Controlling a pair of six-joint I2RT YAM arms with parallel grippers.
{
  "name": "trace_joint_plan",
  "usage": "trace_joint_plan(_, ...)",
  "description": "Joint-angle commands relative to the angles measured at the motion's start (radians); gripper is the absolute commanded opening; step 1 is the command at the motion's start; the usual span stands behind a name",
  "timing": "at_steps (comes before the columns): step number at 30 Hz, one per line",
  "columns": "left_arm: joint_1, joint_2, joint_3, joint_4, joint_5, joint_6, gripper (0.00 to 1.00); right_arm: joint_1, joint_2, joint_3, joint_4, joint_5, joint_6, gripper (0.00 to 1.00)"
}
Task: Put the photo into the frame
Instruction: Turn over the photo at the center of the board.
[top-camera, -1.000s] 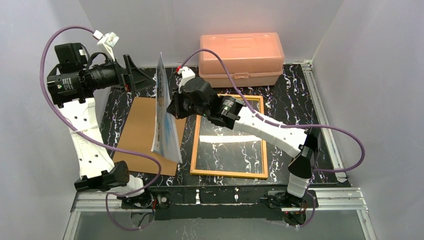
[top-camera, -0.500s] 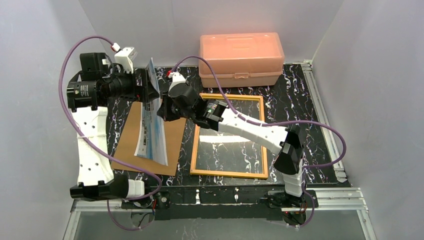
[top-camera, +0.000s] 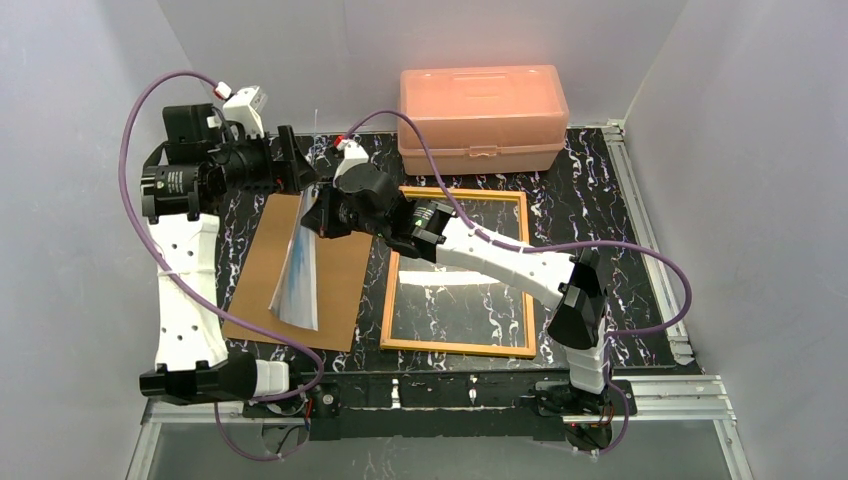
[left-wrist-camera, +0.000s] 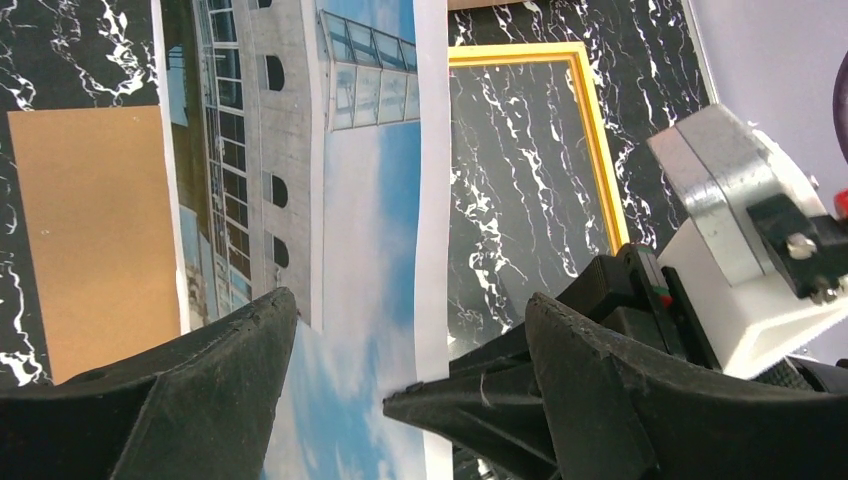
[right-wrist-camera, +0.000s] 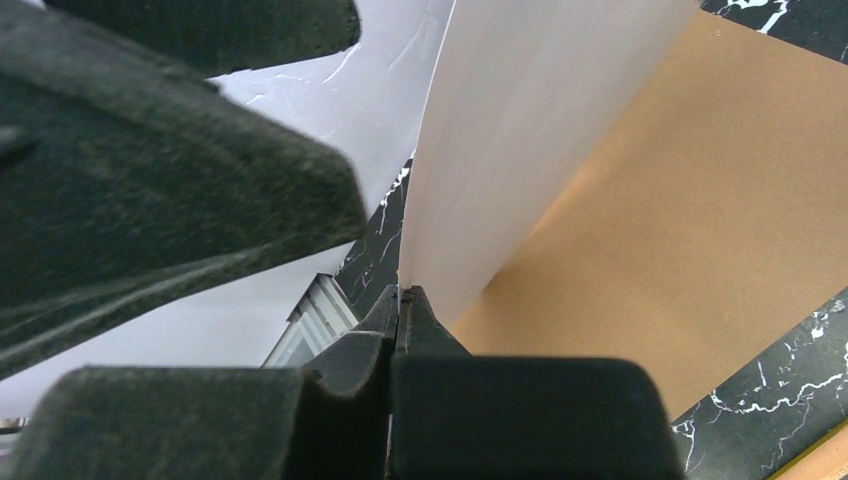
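Observation:
The photo (top-camera: 297, 272), sky and a white building, hangs tilted over the brown backing board (top-camera: 248, 290). My right gripper (top-camera: 319, 212) is shut on its upper edge; in the right wrist view the gripper (right-wrist-camera: 402, 292) pinches the sheet's white back (right-wrist-camera: 520, 130). My left gripper (top-camera: 300, 172) is open at the same edge. In the left wrist view the left gripper (left-wrist-camera: 410, 300) has its fingers on either side of the photo (left-wrist-camera: 350, 200) without touching it. The yellow-orange frame (top-camera: 455, 349) lies flat to the right, its opening bare, and its border shows in the left wrist view (left-wrist-camera: 600, 150).
A salmon-pink plastic box (top-camera: 483, 105) stands at the back behind the frame. The backing board also shows in the wrist views (left-wrist-camera: 90, 230) (right-wrist-camera: 690, 220). Purple cables arc over both arms. Grey walls close in both sides.
The right gripper carried the photo left, and the sheet has swung from near upright to a flatter tilt. The left gripper has closed in around the photo's upper edge.

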Motion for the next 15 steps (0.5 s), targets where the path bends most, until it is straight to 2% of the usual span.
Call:
trace_joint_plan(1, -0.014, 0.019, 0.021, 0.01, 0.011, -0.031, 0.82, 0.004, 0.01, 0.039, 0.069, -0.037, 0.023, 0.01)
trace_joint_plan(10, -0.053, 0.049, 0.01, 0.03, -0.107, -0.021, 0.71, 0.005, 0.038, 0.06, 0.099, -0.083, 0.037, 0.01)
trace_joint_plan(15, -0.134, 0.076, 0.037, 0.045, -0.18, 0.012, 0.61, 0.005, 0.044, 0.063, 0.096, -0.082, 0.037, 0.01)
